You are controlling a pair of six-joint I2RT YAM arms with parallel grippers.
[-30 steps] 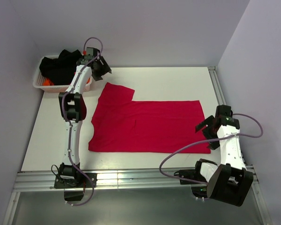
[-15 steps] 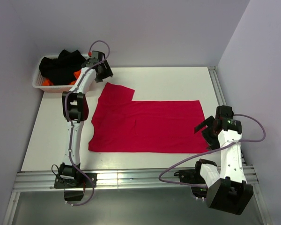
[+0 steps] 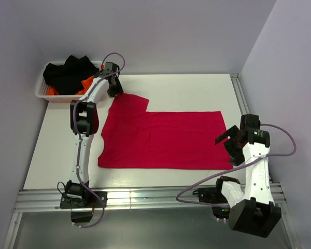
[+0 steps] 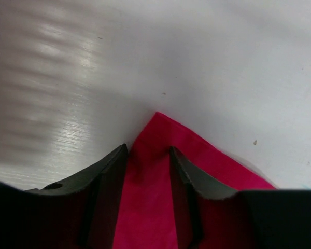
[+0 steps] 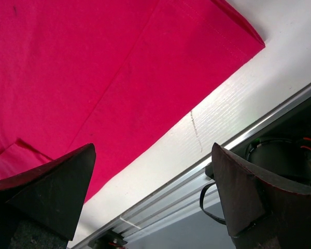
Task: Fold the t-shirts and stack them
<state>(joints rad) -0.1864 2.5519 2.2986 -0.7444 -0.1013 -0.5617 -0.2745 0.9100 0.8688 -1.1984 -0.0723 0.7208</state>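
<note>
A crimson red t-shirt (image 3: 160, 137) lies flat on the white table, its far-left sleeve sticking out toward the back. My left gripper (image 3: 114, 85) is down at that sleeve's corner. In the left wrist view its narrowed jaws (image 4: 147, 150) straddle the red cloth (image 4: 155, 197), with a gap still between them and the cloth's tip just beyond. My right gripper (image 3: 227, 142) hangs wide open just above the shirt's near right corner. The right wrist view (image 5: 153, 148) shows the red cloth (image 5: 93, 67) and its edge, with nothing held.
A white mesh basket (image 3: 41, 92) at the back left holds a black garment (image 3: 67, 72) and an orange one (image 3: 85, 83). The metal rail (image 3: 145, 199) runs along the table's near edge. Walls stand close on the left, back and right.
My left gripper has moved down from beside the basket onto the sleeve corner. My right gripper has shifted slightly.
</note>
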